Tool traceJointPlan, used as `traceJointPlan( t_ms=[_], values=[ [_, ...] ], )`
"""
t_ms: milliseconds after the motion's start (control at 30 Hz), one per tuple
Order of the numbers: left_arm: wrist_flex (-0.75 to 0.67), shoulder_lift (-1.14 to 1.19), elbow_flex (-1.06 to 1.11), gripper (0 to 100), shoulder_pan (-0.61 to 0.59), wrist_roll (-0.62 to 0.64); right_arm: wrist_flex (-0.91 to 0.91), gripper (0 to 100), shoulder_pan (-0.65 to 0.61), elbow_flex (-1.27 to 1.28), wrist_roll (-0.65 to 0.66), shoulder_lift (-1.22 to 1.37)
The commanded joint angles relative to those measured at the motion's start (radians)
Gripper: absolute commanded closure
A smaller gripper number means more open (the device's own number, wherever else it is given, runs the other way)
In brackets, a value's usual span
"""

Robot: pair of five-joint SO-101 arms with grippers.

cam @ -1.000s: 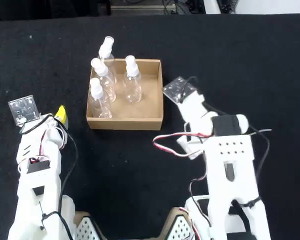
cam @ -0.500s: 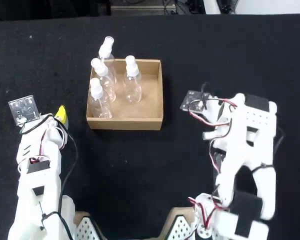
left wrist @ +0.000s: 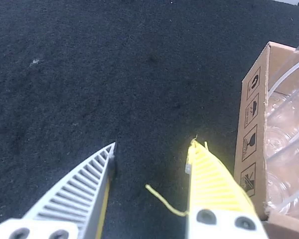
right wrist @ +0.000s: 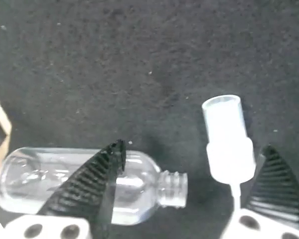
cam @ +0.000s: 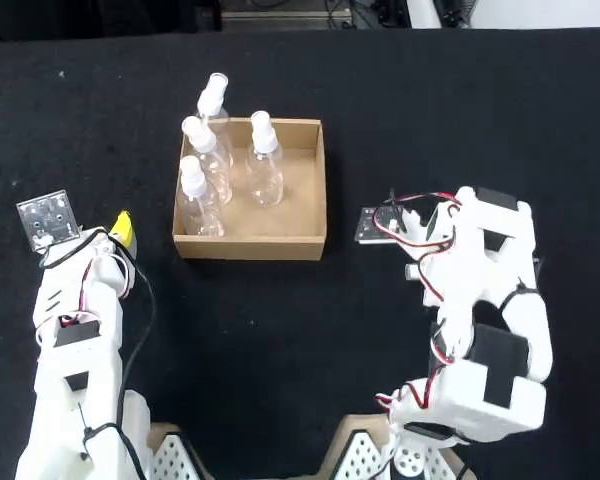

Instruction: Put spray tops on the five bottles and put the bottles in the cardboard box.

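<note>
- One cardboard box (cam: 250, 247) sits on the black bench (cam: 480, 110), with the left arm (cam: 75, 340) and the right arm (cam: 485, 300) on either side of it, nearer the camera.
- Four bottles stand upright at the box, each with a white spray top fitted.
- Three of them line the box's left side. The front bottle (cam: 202, 205) and the middle bottle (cam: 218, 165) are inside. The corner bottle (cam: 212, 100) rises at the far left corner, and the high view does not show whether it is inside the wall or just behind it.
- The fourth bottle (cam: 265, 175) stands apart from that row, inside the box near its middle.
- A fifth, uncapped bottle (right wrist: 144, 180) lies on its side on the bench, its threaded neck bare.
- One loose spray top (right wrist: 228, 144) lies just beside that neck, its thin tube trailing toward the right wrist camera.
- The right hand (right wrist: 194, 147) is spread wide above the pair and grips nothing. One black finger crosses in front of the lying bottle, and the other sits beyond the spray top.
- The left hand (left wrist: 153, 145) is also open and empty. Its white and yellow fingers are parted over bare bench, with the box wall just beside the yellow one.
</note>
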Motion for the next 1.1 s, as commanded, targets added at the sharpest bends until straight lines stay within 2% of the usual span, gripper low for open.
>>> traceJointPlan(
  t_ms=[0, 100, 400, 467, 633, 767, 867, 967, 1067],
  values=[
    [-0.025, -0.014, -0.013, 80, 0.005, -0.011, -0.064, 76.3, -0.002, -0.059, -0.072, 0.002],
    [-0.025, -0.014, -0.015, 80, 0.005, -0.011, -0.121, 84.2, -0.005, -0.059, -0.169, 0.002],
    [-0.025, -0.014, -0.015, 80, 0.005, -0.011, -0.132, 83.5, -0.005, -0.226, -0.509, -0.001],
    [-0.025, -0.014, -0.015, 80, 0.005, -0.011, -0.104, 83.5, -0.005, -0.283, -0.551, -0.001],
    [-0.025, -0.014, -0.015, 80, 0.005, -0.011, 0.072, 83.5, -0.046, -0.371, -0.542, 0.002],
    [-0.025, -0.014, -0.015, 80, 0.005, -0.011, 0.152, 82.9, -0.071, -0.315, -0.367, 0.015],
    [-0.025, -0.014, -0.015, 80, 0.005, -0.011, 0.123, 75.5, -0.064, -0.242, -0.279, 0.021],
    [-0.025, -0.014, -0.015, 80, 0.005, -0.011, -0.005, 67.1, -0.046, -0.171, -0.279, 0.024],
    [-0.025, -0.014, -0.015, 80, 0.005, -0.011, -0.103, 65.3, -0.037, -0.101, -0.279, 0.024]
  ],
)
